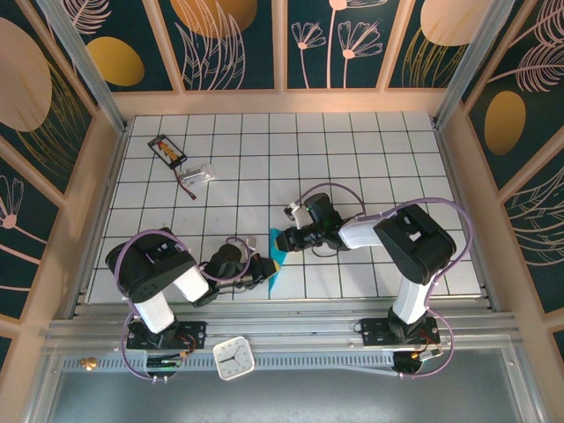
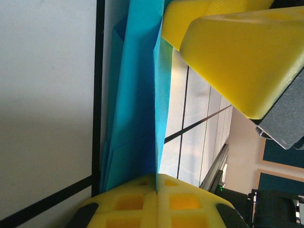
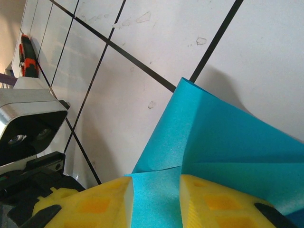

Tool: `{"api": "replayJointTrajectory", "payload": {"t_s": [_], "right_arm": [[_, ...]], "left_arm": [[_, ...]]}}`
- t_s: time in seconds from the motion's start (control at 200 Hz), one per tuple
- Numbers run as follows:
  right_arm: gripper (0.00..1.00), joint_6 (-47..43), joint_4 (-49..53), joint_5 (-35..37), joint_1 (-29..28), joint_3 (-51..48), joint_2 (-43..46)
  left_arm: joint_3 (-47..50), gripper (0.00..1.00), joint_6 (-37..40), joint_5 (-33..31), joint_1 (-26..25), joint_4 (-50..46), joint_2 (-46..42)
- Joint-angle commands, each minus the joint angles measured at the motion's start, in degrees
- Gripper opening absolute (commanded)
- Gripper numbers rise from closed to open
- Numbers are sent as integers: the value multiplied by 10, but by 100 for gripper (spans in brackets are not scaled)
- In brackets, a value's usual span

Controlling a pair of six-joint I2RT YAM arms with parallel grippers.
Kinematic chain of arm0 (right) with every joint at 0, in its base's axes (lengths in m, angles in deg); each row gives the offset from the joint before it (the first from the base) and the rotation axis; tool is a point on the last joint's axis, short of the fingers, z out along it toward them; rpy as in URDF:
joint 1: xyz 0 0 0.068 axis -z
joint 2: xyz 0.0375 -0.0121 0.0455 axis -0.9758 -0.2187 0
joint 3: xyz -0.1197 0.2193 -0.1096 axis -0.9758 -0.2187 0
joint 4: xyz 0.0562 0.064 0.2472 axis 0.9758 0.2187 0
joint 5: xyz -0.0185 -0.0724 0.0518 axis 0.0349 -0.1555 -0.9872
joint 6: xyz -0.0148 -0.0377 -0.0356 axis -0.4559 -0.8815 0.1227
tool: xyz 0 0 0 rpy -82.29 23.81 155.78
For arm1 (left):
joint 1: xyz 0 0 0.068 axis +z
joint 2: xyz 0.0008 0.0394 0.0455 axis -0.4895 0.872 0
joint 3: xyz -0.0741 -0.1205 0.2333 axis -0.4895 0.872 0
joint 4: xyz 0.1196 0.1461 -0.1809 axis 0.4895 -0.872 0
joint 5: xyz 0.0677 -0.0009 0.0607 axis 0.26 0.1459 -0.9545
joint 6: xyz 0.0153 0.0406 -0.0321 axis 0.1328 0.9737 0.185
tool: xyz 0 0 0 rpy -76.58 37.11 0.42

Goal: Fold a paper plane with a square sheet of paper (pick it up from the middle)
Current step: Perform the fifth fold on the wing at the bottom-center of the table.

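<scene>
two arms meet near the front-middle of a white table (image 1: 370,150) w/ a black grid of square tiles. the paper (image 1: 277,257), teal-blue and already creased, is held by the left one, just above the tiles. the left gripper (image 1: 262,269) reaches in from the left. in its wrist view its yellow fingers (image 2: 128,204) are pressed together on the paper's lower edge, w/ folded layers rising away from the pinch. the right gripper (image 1: 288,236) comes in from the right. in its wrist view its yellow pads (image 3: 95,204) stand open around a strip of the paper, and a pointed corner of it stands over the tile beyond. the tiles under it show faint scuffs and smudges. far left-back on the table lies a black card (image 1: 166,151) w/ orange marks. just beside it is a small clear piece (image 1: 199,173) on a thin cable; can't tell what it is. a metal rail (image 1: 308,330) runs along the near edge and carries both bases, w/ a small white clock (image 1: 234,358) in front of it. walls (image 1: 229,40) on three sides are dark teal panels w/ gold blobs and pink leaf outlines, set in pale wood frames.
</scene>
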Motion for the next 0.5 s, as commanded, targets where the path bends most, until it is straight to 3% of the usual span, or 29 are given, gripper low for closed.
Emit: {"api": "replayJointTrajectory", "payload": {"t_s": [0.0,0.065,0.495], "right_arm": [[32,-9,36,38,-5,7,-22],[31,-6,46,48,-5,4,-22],[29,5,72,66,-3,-2,-26]], "left_arm": [[-4,0,15,-8,3,-57,-5],[-9,2,25,-11,2,-76,-11],[-41,38,105,-64,3,-301,-200]]}}
